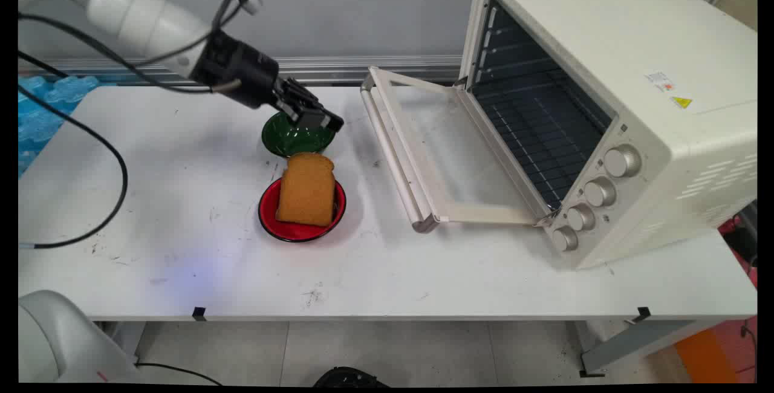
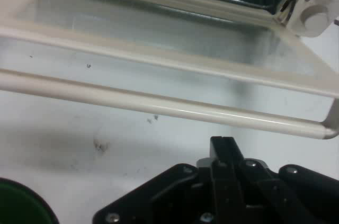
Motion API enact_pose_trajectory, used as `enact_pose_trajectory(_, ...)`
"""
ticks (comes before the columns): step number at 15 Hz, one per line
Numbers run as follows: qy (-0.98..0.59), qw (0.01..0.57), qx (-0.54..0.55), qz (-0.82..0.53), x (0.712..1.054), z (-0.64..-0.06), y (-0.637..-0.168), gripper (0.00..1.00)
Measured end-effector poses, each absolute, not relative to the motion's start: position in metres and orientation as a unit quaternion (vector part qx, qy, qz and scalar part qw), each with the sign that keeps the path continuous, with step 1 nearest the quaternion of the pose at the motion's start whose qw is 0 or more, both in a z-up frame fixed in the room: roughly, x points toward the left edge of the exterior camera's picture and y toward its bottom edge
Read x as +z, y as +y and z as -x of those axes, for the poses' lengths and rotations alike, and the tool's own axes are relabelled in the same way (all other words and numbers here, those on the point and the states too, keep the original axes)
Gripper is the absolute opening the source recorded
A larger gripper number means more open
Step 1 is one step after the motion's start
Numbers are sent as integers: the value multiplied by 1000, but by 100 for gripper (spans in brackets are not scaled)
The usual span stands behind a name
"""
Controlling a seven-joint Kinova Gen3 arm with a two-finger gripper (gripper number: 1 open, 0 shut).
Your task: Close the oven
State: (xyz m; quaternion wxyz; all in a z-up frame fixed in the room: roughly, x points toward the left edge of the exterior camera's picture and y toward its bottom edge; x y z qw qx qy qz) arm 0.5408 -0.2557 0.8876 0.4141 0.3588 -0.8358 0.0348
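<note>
I had the gripper [image 1: 326, 120] hanging low over the green bowl [image 1: 296, 136], at the bowl's right rim as the main view showed it, pointing toward the toaster oven [image 1: 611, 109]. In the hand view the gripper [image 2: 226, 147] showed its two fingers pressed together into one black block, so I read it as closed, with nothing between them. The green bowl [image 2: 21, 205] sat just in the lower left corner of that view, beside the linkage.

Just in front of the green bowl, nearer the camera, stood a red bowl [image 1: 302, 208] with a slice of brown bread [image 1: 307, 189] leaning upright in it. The two bowls were near each other, almost touching.

To the right of the gripper, the oven door [image 1: 447, 151] lay folded flat down onto the white table [image 1: 181, 199], its long handle [image 1: 393, 157] on the side facing the bowls. The hand view looked straight across that handle [image 2: 159, 105] and the door glass [image 2: 159, 33] behind it. Inside the oven I could see a wire rack [image 1: 538, 133], and four round knobs [image 1: 589, 196] ran down its front panel. Black cables [image 1: 115, 157] hung from the arm on the left.
</note>
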Motion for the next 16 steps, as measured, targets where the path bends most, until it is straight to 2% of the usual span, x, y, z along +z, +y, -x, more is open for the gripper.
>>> enact_pose_trajectory(7,-837,422,49,-343,839,-530,-258,0)
enact_pose_trajectory(16,-855,403,68,-320,787,-511,-268,0)
